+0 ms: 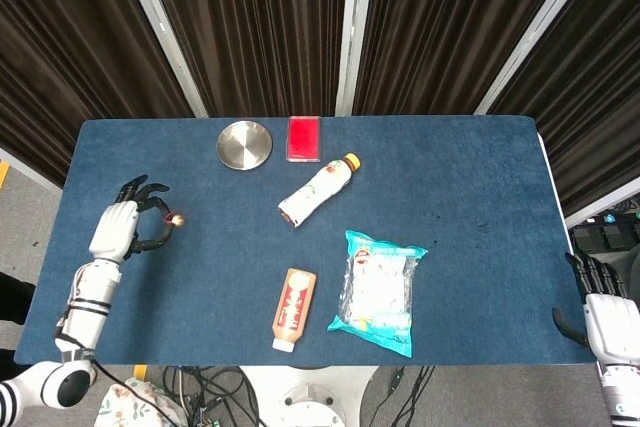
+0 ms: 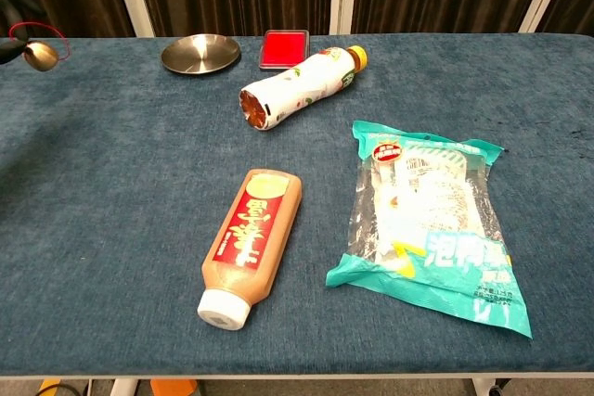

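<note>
Left hand (image 1: 117, 227) raised, fingers pinched; right hand (image 1: 603, 315) holds still, also raised.

Robot test stand in a lab-like room: a surface (image 1: 480, 177) covered in blue cloth, dark curtains (image 1: 260, 27) with pale metal posts (image 1: 350, 27) behind, loose cables (image 1: 200, 387) on the floor below its front edge.
</note>
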### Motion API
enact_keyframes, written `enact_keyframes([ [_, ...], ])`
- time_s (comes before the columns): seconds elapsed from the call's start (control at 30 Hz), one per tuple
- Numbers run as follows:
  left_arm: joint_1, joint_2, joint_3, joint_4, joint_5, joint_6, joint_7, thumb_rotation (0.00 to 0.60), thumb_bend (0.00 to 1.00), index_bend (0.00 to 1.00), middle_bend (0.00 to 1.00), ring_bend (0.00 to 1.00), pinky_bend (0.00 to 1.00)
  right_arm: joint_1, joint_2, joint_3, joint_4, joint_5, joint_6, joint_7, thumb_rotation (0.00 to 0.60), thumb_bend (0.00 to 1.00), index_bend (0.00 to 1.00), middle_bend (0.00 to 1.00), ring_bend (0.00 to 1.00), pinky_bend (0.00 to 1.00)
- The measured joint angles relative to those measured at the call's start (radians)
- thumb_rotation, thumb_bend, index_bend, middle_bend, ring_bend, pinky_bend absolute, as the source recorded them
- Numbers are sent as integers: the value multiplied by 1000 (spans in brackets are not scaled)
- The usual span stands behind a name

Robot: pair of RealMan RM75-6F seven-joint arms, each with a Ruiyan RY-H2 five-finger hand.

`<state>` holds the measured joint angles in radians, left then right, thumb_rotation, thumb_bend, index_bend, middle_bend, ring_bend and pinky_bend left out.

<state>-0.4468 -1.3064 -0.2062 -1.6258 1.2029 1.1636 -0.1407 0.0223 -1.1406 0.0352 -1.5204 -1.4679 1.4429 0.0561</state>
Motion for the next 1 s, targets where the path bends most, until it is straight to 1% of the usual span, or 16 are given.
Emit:
enact_keyframes([
  [0.1, -2, 27, 8, -91, -13, -48, 100, 600, 410, 647, 215, 27, 10, -1, 4, 1, -2, -1, 5, 1, 600, 265, 0, 0, 0, 24],
  [0.17, -3, 29, 12, -133, 2, -61, 190, 600, 429, 650, 208, 27, 4, -2, 4, 1, -1, 1, 4, 2, 600, 265, 0, 0, 0, 24],
  [0.23, -7, 40, 17, -139, 8, -65, 260, 600, 427, 658, 207, 27, 5, -3, 4, 1, 1, 6, 1, 4, 600, 265, 0, 0, 0, 24],
  [0.3, -14, 70, 31, -117, 10, -70, 340, 600, 411, 666, 214, 27, 8, -2, 1, 1, 5, 8, -3, 8, 600, 265, 0, 0, 0, 24],
  [0.37, -17, 87, 36, -92, 15, -67, 427, 600, 420, 668, 207, 27, 1, -1, -2, 0, 9, 8, -7, 10, 600, 265, 0, 0, 0, 24],
  [0.47, -26, 82, 47, -95, -4, -76, 507, 600, 417, 678, 211, 27, 0, 0, -5, -1, 12, 8, -9, 13, 600, 265, 0, 0, 0, 24],
  [0.57, -30, 64, 53, -111, -24, -60, 508, 600, 423, 669, 205, 27, 0, 0, -4, 0, 13, 10, -10, 12, 600, 265, 0, 0, 0, 24],
  [0.67, -33, 73, 58, -137, -34, -63, 438, 600, 404, 668, 211, 27, 0, 1, -5, 1, 12, 9, -10, 14, 600, 265, 0, 0, 0, 24],
  [0.77, -37, 74, 57, -137, -26, -72, 385, 600, 422, 670, 205, 27, 0, 1, -5, -1, 12, 7, -11, 12, 600, 265, 0, 0, 0, 24],
  [0.83, -41, 88, 60, -149, -40, -98, 384, 600, 419, 675, 209, 27, 0, 1, -4, 1, 11, 7, -9, 14, 600, 265, 0, 0, 0, 24],
  [0.9, -42, 98, 60, -159, -51, -127, 410, 600, 419, 671, 213, 27, 0, 2, -3, 1, 10, 5, -7, 12, 600, 265, 0, 0, 0, 24],
  [1.0, -47, 96, 58, -156, -61, -134, 433, 600, 419, 666, 212, 27, 0, 2, -2, 2, 7, 7, -7, 12, 600, 265, 0, 0, 0, 24],
])
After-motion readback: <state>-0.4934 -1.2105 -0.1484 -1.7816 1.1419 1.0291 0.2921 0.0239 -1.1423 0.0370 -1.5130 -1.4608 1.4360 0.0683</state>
